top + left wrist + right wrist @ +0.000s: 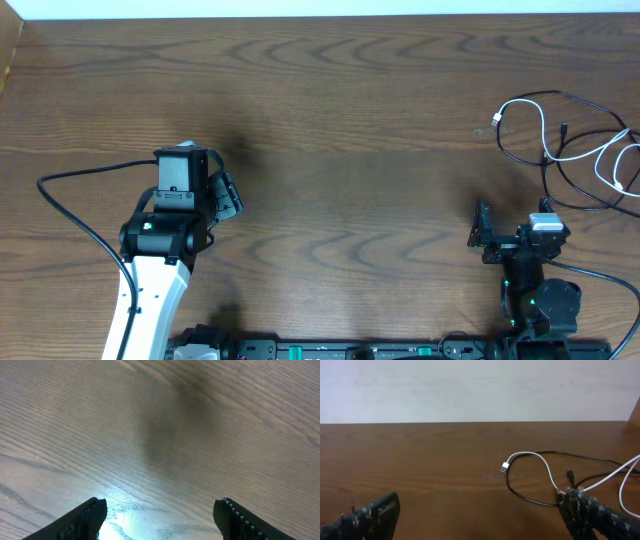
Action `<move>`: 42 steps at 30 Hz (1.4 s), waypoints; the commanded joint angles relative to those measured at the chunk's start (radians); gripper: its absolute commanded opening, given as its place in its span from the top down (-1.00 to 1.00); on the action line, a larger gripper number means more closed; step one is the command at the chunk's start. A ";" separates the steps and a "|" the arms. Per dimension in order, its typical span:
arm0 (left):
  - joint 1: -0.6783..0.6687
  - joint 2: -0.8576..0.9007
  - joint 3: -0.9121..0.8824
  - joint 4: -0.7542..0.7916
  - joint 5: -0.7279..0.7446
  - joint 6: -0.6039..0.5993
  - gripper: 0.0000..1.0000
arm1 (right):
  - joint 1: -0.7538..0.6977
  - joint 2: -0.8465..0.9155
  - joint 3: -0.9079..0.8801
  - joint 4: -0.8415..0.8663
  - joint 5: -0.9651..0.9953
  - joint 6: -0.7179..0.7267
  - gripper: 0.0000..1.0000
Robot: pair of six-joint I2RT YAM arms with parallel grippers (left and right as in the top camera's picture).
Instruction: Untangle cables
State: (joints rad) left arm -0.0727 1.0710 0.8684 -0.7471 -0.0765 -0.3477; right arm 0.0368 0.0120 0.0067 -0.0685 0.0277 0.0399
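The white cable [541,122] and the black cable [519,157] lie looped across each other at the table's right edge. In the right wrist view the white cable [540,460] arcs over the black cable [530,497], and the white cable's plug end [504,467] points left. My right gripper [484,237] is open and empty, just in front of the cables. Its fingers [480,505] are spread wide, and the right finger is close to the crossing. My left gripper [228,195] is open and empty over bare wood [161,510], far left of the cables.
The wooden table [340,120] extends to a white wall at the back. A thick black arm wire [70,205] curves at the left of the left arm. The cables run off the right edge of the overhead view.
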 commanded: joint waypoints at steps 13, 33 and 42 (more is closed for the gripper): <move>0.004 0.000 -0.004 0.000 0.005 -0.013 -0.47 | 0.004 -0.006 -0.001 -0.005 0.000 0.027 -0.99; 0.004 0.000 -0.004 0.000 0.005 -0.013 -0.48 | 0.004 -0.006 -0.001 -0.005 0.000 0.027 -0.99; 0.004 -0.047 -0.039 0.066 0.005 -0.013 -0.47 | 0.004 -0.006 -0.001 -0.005 0.000 0.027 -0.99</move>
State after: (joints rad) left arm -0.0727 1.0664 0.8627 -0.7235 -0.0765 -0.3477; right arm 0.0368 0.0120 0.0067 -0.0692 0.0265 0.0528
